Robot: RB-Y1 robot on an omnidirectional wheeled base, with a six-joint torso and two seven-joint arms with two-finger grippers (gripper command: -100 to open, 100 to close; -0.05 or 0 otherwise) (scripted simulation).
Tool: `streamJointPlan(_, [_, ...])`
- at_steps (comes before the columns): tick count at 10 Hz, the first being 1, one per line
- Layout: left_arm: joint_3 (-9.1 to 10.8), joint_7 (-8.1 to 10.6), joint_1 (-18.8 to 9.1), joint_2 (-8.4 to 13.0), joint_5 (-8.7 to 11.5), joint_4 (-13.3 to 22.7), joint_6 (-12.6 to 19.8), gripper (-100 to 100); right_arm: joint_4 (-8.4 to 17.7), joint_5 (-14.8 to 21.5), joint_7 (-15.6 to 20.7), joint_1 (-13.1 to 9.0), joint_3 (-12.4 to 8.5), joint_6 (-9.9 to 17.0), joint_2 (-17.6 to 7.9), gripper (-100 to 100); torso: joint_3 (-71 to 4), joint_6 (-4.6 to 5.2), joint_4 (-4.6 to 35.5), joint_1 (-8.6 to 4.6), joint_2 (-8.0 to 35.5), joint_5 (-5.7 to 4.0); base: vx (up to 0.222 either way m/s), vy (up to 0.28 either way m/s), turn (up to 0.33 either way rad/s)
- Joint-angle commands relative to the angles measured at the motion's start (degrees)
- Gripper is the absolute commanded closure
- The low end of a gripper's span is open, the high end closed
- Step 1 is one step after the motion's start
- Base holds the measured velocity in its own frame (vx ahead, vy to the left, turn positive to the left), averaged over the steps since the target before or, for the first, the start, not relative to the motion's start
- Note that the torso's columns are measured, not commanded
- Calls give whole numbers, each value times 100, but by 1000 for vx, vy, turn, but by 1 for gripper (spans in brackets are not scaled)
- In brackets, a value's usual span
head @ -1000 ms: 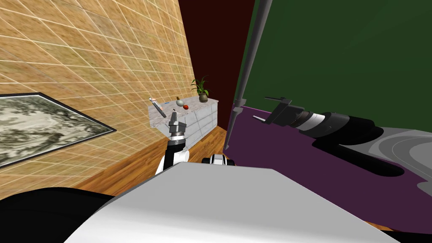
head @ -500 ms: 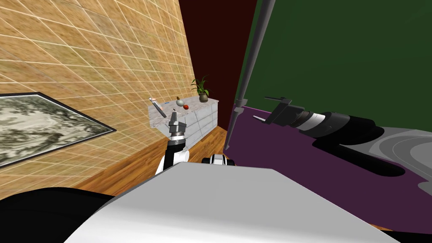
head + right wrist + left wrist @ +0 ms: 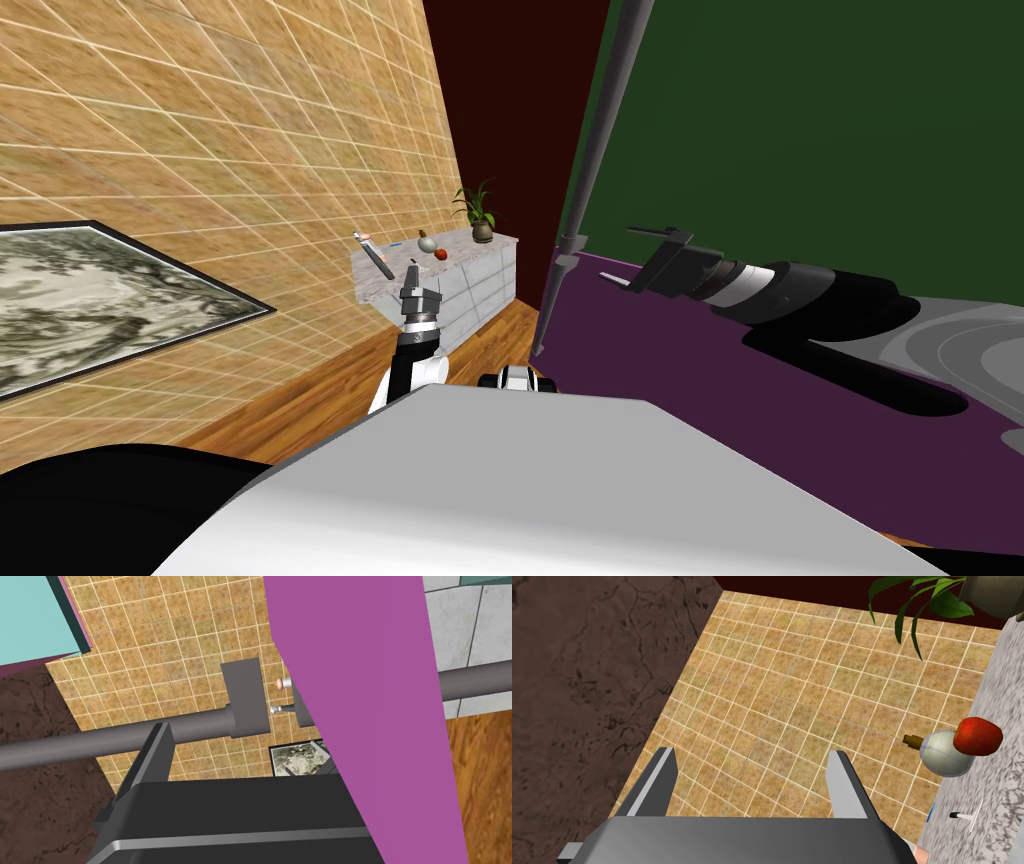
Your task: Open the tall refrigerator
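Shows right gripper [image 3: 616, 256], jaws wide, at purple fridge door [image 3: 680, 420], grey handle [image 3: 590, 170] just beyond them. Left gripper [image 3: 752, 752] jaws wide, empty.

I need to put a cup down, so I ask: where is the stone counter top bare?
The bare stretch of the counter lies between the plant pot and the red apple. From the apple and the round grey bottle beside it toward the small white tool, it is crowded.
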Motion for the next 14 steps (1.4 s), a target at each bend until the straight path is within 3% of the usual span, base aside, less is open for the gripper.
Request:
streamJointPlan(1, [0,0,0,0,0,0,0,0,-69,125,53,-59,-211,-9,-170,-100,1,1,0,-4,2,-1,34,45,26])
streamJointPlan(3, [0,0,0,0,0,0,0,0,-134,220,81,-87,-334,-9,-293,-100,2,1,0,-3,1,-2,55,73,55])
streamJointPlan(6, [0,0,1,0,0,0,0,0,-88,193,28,-98,-324,1,-316,-100,5,3,2,-7,5,-5,41,55,-14])
streamJointPlan(7, [0,0,0,0,0,0,0,0,-84,192,16,-100,-328,1,-321,100,7,1,3,-16,12,-4,6,9,4])
streamJointPlan(14, [1,0,-3,1,0,1,1,0,-657,-193,64,-286,-159,200,-610,100,-12,2,-7,-18,-19,-7,-264,-49,235])
